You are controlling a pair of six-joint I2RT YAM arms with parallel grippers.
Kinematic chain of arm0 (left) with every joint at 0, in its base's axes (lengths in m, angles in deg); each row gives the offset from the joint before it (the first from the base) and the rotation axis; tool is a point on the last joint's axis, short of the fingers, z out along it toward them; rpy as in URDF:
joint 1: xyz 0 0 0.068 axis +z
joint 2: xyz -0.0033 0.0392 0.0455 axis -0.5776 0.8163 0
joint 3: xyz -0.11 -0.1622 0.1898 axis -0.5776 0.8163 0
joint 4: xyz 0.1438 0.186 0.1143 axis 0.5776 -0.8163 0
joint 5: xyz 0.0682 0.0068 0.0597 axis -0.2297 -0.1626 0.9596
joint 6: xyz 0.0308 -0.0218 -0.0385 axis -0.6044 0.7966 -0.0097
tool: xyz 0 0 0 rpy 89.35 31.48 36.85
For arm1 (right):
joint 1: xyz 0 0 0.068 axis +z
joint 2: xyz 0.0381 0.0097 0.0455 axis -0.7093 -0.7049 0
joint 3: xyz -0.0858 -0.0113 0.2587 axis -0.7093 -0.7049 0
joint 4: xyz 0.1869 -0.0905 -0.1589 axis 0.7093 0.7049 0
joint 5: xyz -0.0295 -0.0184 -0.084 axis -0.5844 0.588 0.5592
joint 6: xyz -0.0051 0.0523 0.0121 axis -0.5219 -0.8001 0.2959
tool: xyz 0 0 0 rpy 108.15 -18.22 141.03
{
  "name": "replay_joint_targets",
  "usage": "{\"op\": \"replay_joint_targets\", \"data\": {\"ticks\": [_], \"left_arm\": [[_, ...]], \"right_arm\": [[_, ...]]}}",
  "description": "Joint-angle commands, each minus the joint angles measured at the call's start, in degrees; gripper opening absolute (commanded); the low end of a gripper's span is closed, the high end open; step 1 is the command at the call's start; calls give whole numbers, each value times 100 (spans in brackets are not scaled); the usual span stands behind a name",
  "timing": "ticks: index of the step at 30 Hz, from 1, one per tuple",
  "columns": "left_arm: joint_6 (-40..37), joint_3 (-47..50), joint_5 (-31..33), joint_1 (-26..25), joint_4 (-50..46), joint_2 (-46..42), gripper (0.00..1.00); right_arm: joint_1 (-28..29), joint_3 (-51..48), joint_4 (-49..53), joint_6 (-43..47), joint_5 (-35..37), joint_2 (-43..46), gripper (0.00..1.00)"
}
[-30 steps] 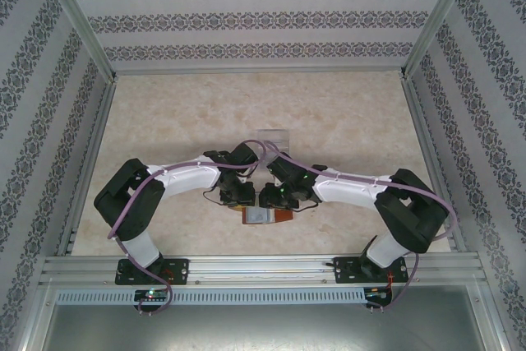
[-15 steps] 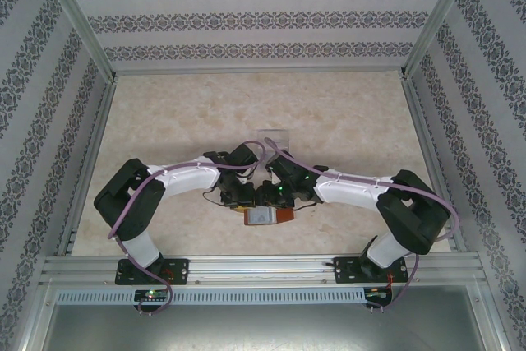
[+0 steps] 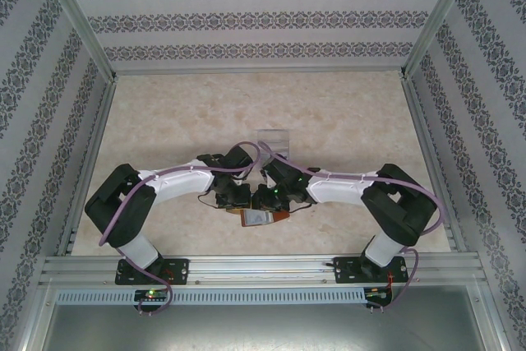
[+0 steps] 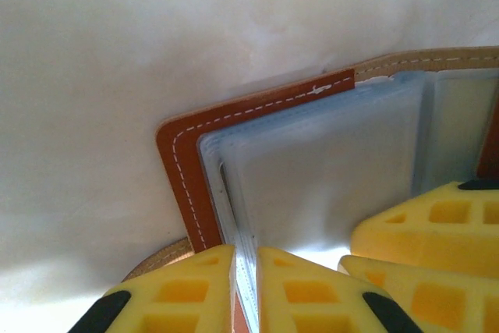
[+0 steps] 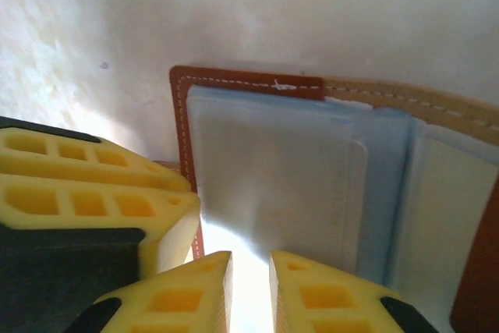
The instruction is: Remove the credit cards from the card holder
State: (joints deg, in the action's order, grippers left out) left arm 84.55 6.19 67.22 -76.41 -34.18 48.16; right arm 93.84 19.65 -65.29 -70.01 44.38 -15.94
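Pale marbled surface [image 3: 329, 121] is noted inside patterned walls. The card holder [image 3: 263, 218] is found open on it near the front edge, between both arms, blue-grey inner face up. The left hand [image 4: 245, 290] is nearly closed, with the edge of the holder's inner sleeve pinched between its yellow fingers. The right hand [image 5: 249, 286] is part open at the near edge of the inner face; whether a card is gripped cannot be told. One pale card [image 5: 288, 193] is seen inside the pocket.
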Motion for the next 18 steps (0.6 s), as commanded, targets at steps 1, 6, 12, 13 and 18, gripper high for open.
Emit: {"op": "replay_joint_targets", "data": {"ticks": [1, 6, 12, 13, 18], "left_arm": [[30, 73, -36, 76, 48, -153, 16], [5, 75, -64, 87, 44, -84, 16], [23, 81, -90, 87, 84, -44, 16], [25, 68, -94, 88, 77, -44, 16], [11, 24, -112, 87, 62, 13, 17]], "right_arm": [[64, 164, 37, -34, 71, -65, 20], [112, 286, 294, 56, 169, -148, 23], [160, 527, 1253, 359, 813, -121, 30], [160, 539, 1323, 375, 852, -87, 31], [176, 649, 1681, 493, 1087, 55, 34]]}}
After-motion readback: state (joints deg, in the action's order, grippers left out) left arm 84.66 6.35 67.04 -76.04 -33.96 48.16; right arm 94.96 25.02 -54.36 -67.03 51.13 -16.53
